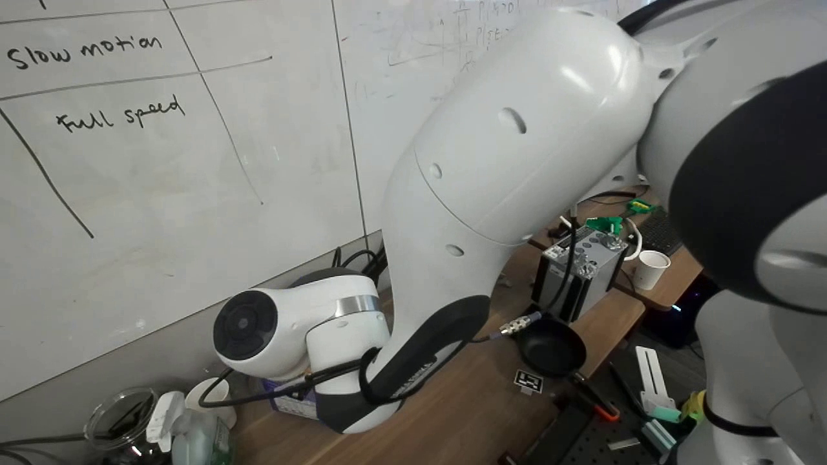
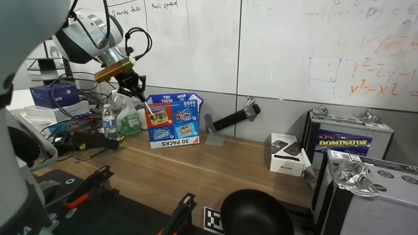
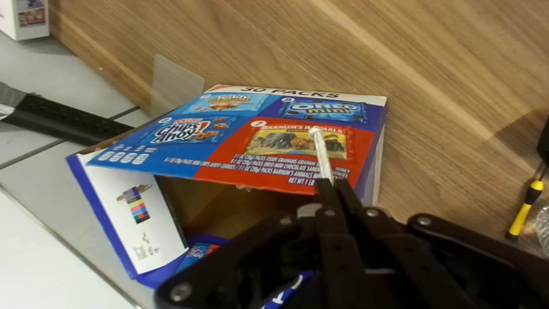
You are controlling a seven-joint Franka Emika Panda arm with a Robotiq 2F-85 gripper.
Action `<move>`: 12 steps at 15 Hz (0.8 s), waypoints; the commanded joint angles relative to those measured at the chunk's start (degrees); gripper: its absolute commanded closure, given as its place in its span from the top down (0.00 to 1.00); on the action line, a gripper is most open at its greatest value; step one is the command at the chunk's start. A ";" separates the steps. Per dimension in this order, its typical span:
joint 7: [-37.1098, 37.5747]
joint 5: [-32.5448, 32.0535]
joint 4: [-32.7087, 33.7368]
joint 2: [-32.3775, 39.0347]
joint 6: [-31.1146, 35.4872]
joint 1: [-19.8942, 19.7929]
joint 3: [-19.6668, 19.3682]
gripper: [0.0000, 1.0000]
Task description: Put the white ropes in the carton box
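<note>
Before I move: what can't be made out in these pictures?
The white rope, wrist view: gripped part covered by the end effector.
Floor of the blue box, wrist view: hidden by its printed panel and the end effector; whether any rope lies there, can't tell.
The end effector: hidden behind the arm in an exterior view.
The black pan: cut off by the bottom edge of an exterior view.

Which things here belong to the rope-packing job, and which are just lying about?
Part of the job:
white rope, gripped and outside the box
hand, shut on the rope
blue carton box, open, where the rope should go

Seemingly just lying about:
black pan
water bottle
spray bottle
white mug
</note>
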 commanded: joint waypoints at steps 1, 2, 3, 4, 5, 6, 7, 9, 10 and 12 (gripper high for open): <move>6.97 -7.27 2.76 -1.90 -7.47 -2.13 4.15 0.03; 8.29 -8.97 3.22 -2.16 -8.99 -3.04 5.60 0.03; 9.64 -11.19 4.09 -2.07 -10.34 -3.80 6.86 0.03; 10.39 -12.65 4.68 -2.07 -11.64 -4.98 8.47 0.03; 10.77 -14.16 5.67 -1.66 -12.72 -6.19 9.96 0.03; 10.96 -15.43 6.42 -1.52 -13.80 -7.44 11.47 0.03; 10.59 -16.51 7.33 -1.20 -14.72 -8.77 12.99 0.03; 9.01 -17.66 8.84 -1.08 -15.44 -11.79 15.88 0.03; 8.65 -18.28 9.39 -1.03 -15.42 -13.20 17.13 0.03; 7.76 -19.05 10.41 -0.81 -14.86 -16.08 19.36 0.03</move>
